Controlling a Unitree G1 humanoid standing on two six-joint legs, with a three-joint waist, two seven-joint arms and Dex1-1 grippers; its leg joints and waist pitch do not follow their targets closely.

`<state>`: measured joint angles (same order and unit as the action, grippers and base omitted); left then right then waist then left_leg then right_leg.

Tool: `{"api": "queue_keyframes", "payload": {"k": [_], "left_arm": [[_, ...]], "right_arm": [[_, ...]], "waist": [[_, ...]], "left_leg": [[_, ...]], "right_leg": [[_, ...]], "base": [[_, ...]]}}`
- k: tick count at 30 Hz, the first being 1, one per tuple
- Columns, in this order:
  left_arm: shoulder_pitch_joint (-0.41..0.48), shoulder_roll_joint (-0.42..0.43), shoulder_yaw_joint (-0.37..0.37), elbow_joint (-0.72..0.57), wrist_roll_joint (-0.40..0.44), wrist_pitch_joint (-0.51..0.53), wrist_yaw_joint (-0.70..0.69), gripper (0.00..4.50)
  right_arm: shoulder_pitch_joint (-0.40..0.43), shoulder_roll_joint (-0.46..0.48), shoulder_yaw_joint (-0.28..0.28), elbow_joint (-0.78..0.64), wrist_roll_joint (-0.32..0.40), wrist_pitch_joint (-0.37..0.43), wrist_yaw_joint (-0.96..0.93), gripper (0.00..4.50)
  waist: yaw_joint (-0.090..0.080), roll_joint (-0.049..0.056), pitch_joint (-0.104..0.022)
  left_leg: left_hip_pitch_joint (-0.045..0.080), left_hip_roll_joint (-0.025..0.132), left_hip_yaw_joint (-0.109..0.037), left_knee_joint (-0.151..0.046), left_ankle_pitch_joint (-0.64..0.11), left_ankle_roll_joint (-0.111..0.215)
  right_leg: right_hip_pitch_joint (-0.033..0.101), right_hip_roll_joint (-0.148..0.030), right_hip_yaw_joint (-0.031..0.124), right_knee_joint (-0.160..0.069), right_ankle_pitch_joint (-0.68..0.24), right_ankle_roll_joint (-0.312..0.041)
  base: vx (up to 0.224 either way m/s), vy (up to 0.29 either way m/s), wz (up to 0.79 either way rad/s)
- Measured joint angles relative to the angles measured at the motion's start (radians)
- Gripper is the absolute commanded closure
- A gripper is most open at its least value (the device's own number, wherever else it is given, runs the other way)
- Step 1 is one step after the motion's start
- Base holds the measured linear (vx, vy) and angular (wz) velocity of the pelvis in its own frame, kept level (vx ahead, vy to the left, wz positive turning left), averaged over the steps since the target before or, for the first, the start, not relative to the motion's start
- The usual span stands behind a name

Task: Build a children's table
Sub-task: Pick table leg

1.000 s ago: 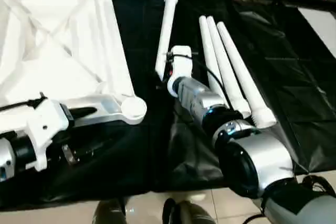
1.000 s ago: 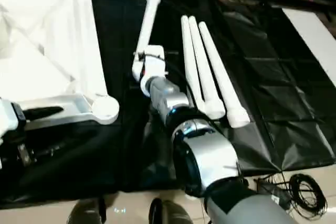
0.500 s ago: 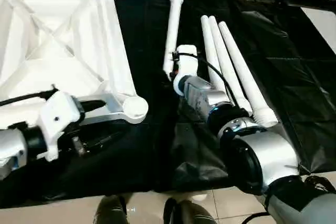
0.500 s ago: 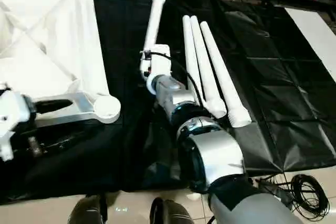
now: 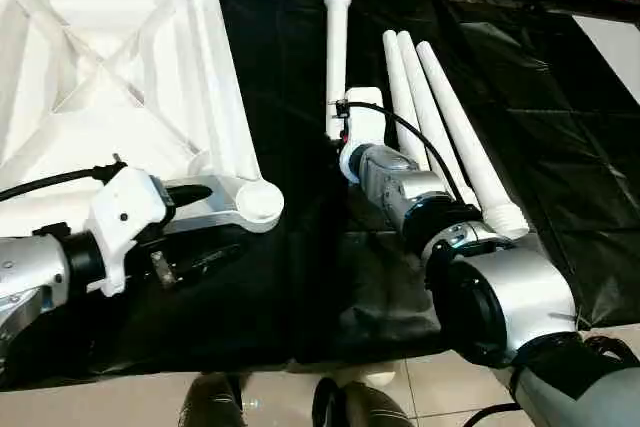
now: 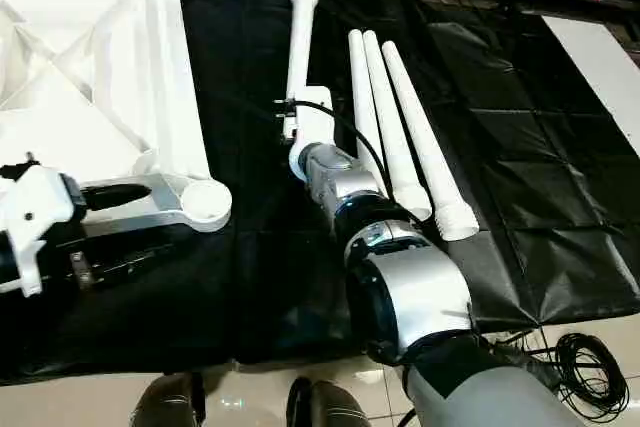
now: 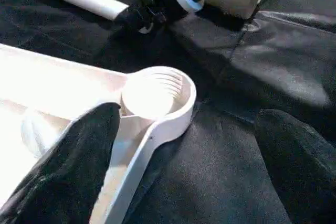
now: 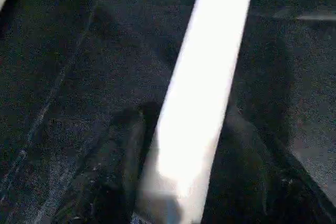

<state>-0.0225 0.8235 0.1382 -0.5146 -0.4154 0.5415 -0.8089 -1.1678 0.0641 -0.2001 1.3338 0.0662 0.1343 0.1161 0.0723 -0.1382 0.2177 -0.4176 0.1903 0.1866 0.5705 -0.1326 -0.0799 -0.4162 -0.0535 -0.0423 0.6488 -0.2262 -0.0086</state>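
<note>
Tabletop (image 5: 110, 57), white and turned upside down so its ribbed underside faces up, lies on the left part of the black-draped surface (image 5: 560, 117). Its near round corner socket (image 5: 262, 203) sits at the edge closest to the robot, open end up. To the right of the tabletop, a single white leg (image 5: 337, 42) lies on the cloth, pointing away from the robot. Further right, three more legs (image 6: 400, 117) lie side by side, touching one another, their wide threaded ends toward the robot.

The right gripper (image 8: 181, 177) is down at the near end of the single leg, with one black finger on each side of the tube, very close to it or touching; the wrist view does not settle whether they are pressing on it. The left gripper (image 7: 184, 166) hovers low at the near corner of the tabletop, spread wide: one finger (image 7: 73, 166) lies over the rim beside the socket, the other over bare cloth, holding nothing.
</note>
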Motion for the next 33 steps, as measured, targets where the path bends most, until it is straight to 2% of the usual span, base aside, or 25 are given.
{"api": "queue_keyframes", "payload": {"k": [8, 9, 11, 15, 18, 20, 21, 23, 24, 27, 31, 33], "left_arm": [[-0.054, -0.062, -0.051, 0.079, 0.039, -0.044, 0.032, 0.00], [-0.078, -0.090, -0.066, 0.109, 0.058, -0.067, 0.047, 0.00], [-0.098, -0.108, -0.079, 0.142, 0.075, -0.091, 0.061, 0.00], [-0.147, -0.170, -0.096, 0.205, 0.109, -0.136, 0.115, 0.00], [-0.197, -0.237, -0.107, 0.273, 0.128, -0.131, 0.187, 0.00], [-0.219, -0.260, -0.108, 0.302, 0.137, -0.129, 0.215, 0.00], [-0.241, -0.301, -0.104, 0.330, 0.138, -0.128, 0.247, 0.00], [-0.271, -0.361, -0.107, 0.367, 0.139, -0.125, 0.291, 0.00], [-0.309, -0.422, -0.105, 0.397, 0.152, -0.100, 0.355, 0.00], [-0.366, -0.501, -0.105, 0.429, 0.112, 0.053, 0.423, 0.00], [-0.386, -0.564, -0.115, 0.456, 0.078, 0.017, 0.431, 0.00], [-0.428, -0.612, -0.113, 0.503, 0.077, -0.012, 0.453, 0.00]], "right_arm": [[0.010, -0.027, -0.001, 0.005, -0.003, 0.015, 0.010, 2.97], [0.019, -0.038, 0.000, 0.005, -0.006, 0.016, 0.020, 3.05], [0.027, -0.042, 0.000, 0.005, -0.011, 0.016, 0.027, 3.21], [0.042, -0.056, -0.002, 0.006, -0.017, 0.016, 0.044, 3.28], [0.057, -0.074, -0.007, 0.006, -0.014, 0.016, 0.067, 3.30], [0.067, -0.081, -0.013, 0.006, -0.001, 0.014, 0.075, 3.30], [0.077, -0.090, -0.024, 0.005, 0.008, 0.008, 0.098, 3.30], [0.084, -0.097, -0.032, -0.002, 0.021, -0.002, 0.138, 3.30], [0.103, -0.101, -0.042, -0.029, 0.037, -0.018, 0.175, 3.30], [0.145, -0.099, -0.057, -0.105, 0.077, -0.040, 0.247, 3.30], [0.202, -0.095, -0.067, -0.204, 0.119, -0.056, 0.308, 3.30], [0.276, -0.086, -0.068, -0.336, 0.148, -0.036, 0.332, 3.30]], "waist": [[0.006, 0.001, -0.002], [0.013, 0.006, -0.005], [0.015, 0.012, -0.009], [0.017, 0.034, -0.023], [0.021, 0.056, -0.042], [0.020, 0.062, -0.051], [0.023, 0.069, -0.058], [0.023, 0.078, -0.064], [0.026, 0.081, -0.066], [0.027, 0.091, -0.079], [0.030, 0.100, -0.087], [0.037, 0.105, -0.091]], "left_leg": [[0.000, 0.002, 0.000, 0.010, 0.002, 0.002], [-0.001, 0.002, 0.000, 0.014, 0.001, 0.002], [-0.001, 0.002, -0.001, 0.019, 0.001, 0.002], [-0.001, 0.003, -0.001, 0.023, 0.001, 0.003], [-0.001, 0.003, -0.001, 0.027, 0.001, 0.004], [-0.001, 0.003, -0.001, 0.029, 0.000, 0.006], [-0.001, 0.003, -0.002, 0.030, 0.000, 0.006], [-0.001, 0.003, -0.002, 0.031, 0.000, 0.007], [-0.001, 0.003, -0.002, 0.032, 0.000, 0.007], [-0.001, 0.003, -0.002, 0.034, 0.000, 0.007], [-0.001, 0.004, -0.002, 0.036, 0.000, 0.010], [-0.001, 0.004, -0.003, 0.036, 0.000, 0.011]], "right_leg": [[0.001, 0.000, 0.000, 0.009, 0.003, 0.000], [0.001, 0.000, 0.000, 0.012, 0.003, 0.000], [0.001, -0.001, 0.000, 0.015, 0.003, -0.001], [0.002, -0.002, 0.000, 0.017, 0.008, -0.001], [0.004, -0.003, 0.000, 0.020, 0.010, -0.001], [0.004, -0.003, 0.000, 0.022, 0.011, -0.001], [0.004, -0.003, 0.000, 0.022, 0.011, -0.001], [0.005, -0.003, 0.000, 0.022, 0.014, -0.001], [0.005, -0.004, -0.001, 0.022, 0.015, -0.001], [0.006, -0.004, -0.001, 0.022, 0.018, -0.002], [0.007, -0.004, -0.001, 0.022, 0.021, -0.002], [0.008, -0.004, -0.002, 0.020, 0.022, -0.002]], "base": [[0.000, 0.000, 0.00], [0.000, 0.000, 0.00], [0.000, 0.000, 0.00], [0.000, 0.000, 0.00], [0.000, 0.000, 0.00], [0.000, 0.000, 0.00], [0.000, 0.000, 0.00], [0.000, 0.000, 0.00], [0.000, 0.000, 0.00], [0.000, 0.000, 0.00], [0.000, 0.000, 0.00], [0.000, 0.000, 0.00]]}}
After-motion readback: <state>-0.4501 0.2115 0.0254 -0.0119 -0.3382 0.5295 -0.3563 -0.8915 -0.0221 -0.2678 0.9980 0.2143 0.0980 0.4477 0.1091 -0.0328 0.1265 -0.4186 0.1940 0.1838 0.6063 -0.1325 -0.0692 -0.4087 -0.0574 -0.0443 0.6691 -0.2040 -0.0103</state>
